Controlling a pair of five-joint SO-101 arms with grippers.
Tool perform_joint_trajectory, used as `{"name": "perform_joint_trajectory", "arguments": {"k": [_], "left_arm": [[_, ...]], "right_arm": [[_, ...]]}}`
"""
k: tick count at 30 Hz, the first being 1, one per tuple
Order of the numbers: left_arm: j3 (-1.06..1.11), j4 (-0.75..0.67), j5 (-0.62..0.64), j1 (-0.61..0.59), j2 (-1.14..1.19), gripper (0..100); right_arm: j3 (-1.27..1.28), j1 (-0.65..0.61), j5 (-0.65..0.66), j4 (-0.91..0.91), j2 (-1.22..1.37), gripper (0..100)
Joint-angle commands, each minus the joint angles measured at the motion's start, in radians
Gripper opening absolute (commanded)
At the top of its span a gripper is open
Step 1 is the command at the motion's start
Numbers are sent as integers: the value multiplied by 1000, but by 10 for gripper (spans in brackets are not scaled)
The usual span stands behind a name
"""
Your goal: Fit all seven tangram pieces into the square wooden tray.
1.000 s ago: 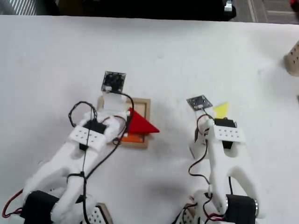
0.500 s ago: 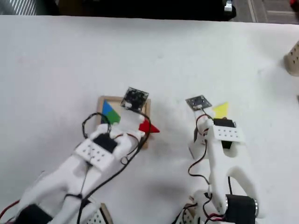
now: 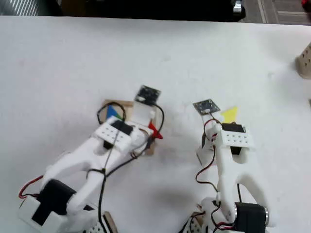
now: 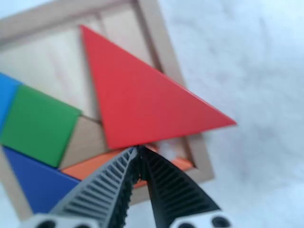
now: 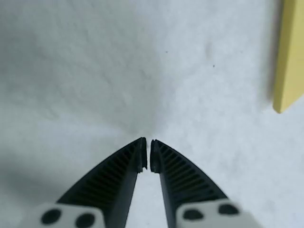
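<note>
Now: your left hand pinches the red triangle by a short edge; one tip overhangs the tray rim toward the right arm (right hand closed, empty), so swing it inward

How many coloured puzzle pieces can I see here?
6: red across a tray corner; green, light blue, dark blue, orange inside it; yellow on the table by the right arm. Others may be hidden.

high: overhead, far; wrists: close, downward; shared high/left: tray
</note>
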Motion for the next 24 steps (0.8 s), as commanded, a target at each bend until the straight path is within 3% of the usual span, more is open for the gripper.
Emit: {"name": "perform_joint_trajectory", "arguments": {"k": [1, 10, 15, 24], "left_arm": [[-77, 5, -6, -99, 22, 21], [-166, 5, -3, -222, 84, 21], [-166, 5, 81, -237, 76, 21], [-40, -37, 91, -237, -150, 21]], "right_arm": [[-29, -12, 15, -12, 2, 18], [-29, -12, 15, -12, 2, 18], [-29, -12, 15, -12, 2, 18], [-29, -12, 17, -12, 2, 18]]}}
